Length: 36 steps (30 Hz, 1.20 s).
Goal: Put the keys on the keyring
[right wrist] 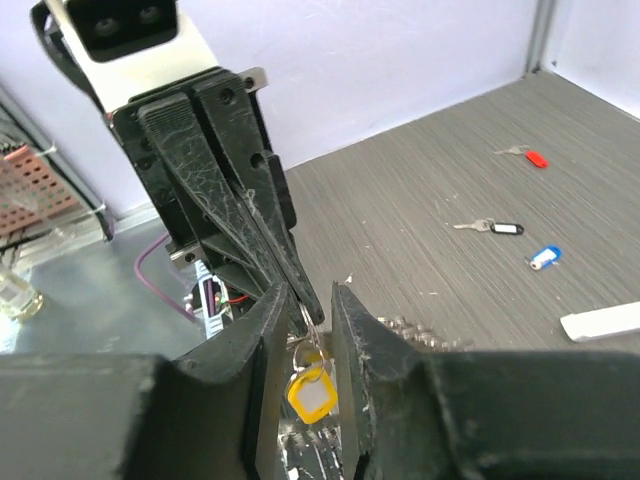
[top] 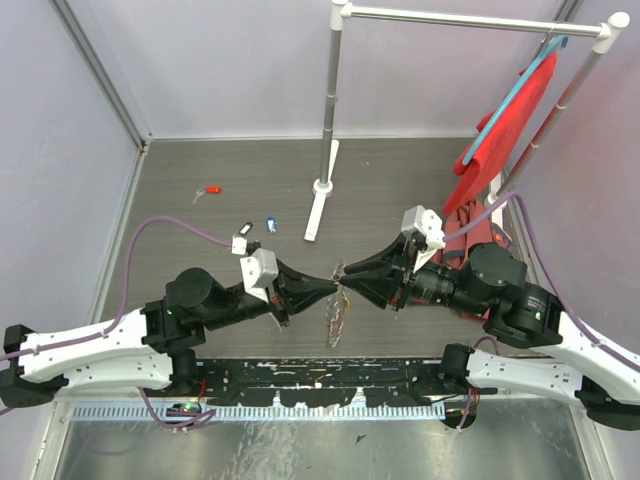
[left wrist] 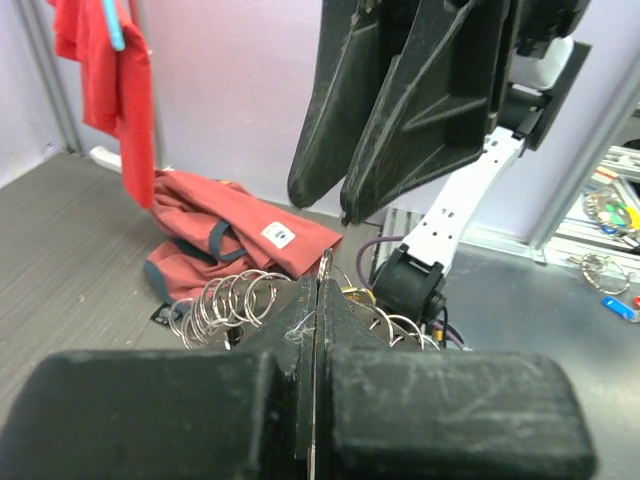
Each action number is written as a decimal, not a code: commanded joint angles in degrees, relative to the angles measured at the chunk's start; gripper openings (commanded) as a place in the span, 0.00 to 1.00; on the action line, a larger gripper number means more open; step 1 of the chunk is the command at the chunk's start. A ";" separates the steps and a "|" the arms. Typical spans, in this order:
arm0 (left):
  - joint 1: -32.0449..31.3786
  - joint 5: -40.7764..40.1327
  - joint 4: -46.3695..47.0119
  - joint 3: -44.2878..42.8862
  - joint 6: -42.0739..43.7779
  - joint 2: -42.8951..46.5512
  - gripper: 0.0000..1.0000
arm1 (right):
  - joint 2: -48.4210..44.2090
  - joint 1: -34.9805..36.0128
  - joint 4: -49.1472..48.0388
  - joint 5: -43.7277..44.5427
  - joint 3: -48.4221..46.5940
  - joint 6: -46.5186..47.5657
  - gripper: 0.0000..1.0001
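Keys [top: 243,230] (red, blk, blue) lie loose on table [top: 200,270], left. My left gripper [left wrist: 316,290] is pressed tight on keyring [left wrist: 228,300], steadying it for threading. Right gripper [right wrist: 306,300] is slightly spread at top of keyring, above yellow key [right wrist: 310,392], no clear grip.

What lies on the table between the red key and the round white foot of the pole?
Nothing; in the top view, only bare grey table separates the red key and the white foot.
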<state>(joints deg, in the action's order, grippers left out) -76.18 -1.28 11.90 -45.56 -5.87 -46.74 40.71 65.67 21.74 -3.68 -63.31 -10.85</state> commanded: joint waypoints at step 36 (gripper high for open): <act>-0.19 5.31 8.92 -1.40 -2.06 0.62 0.00 | -1.05 0.07 -2.62 -9.81 1.74 4.33 0.21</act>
<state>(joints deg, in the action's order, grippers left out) -76.18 3.57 16.45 -45.56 -7.97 -46.65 39.20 65.65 21.91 -12.12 -60.95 -7.33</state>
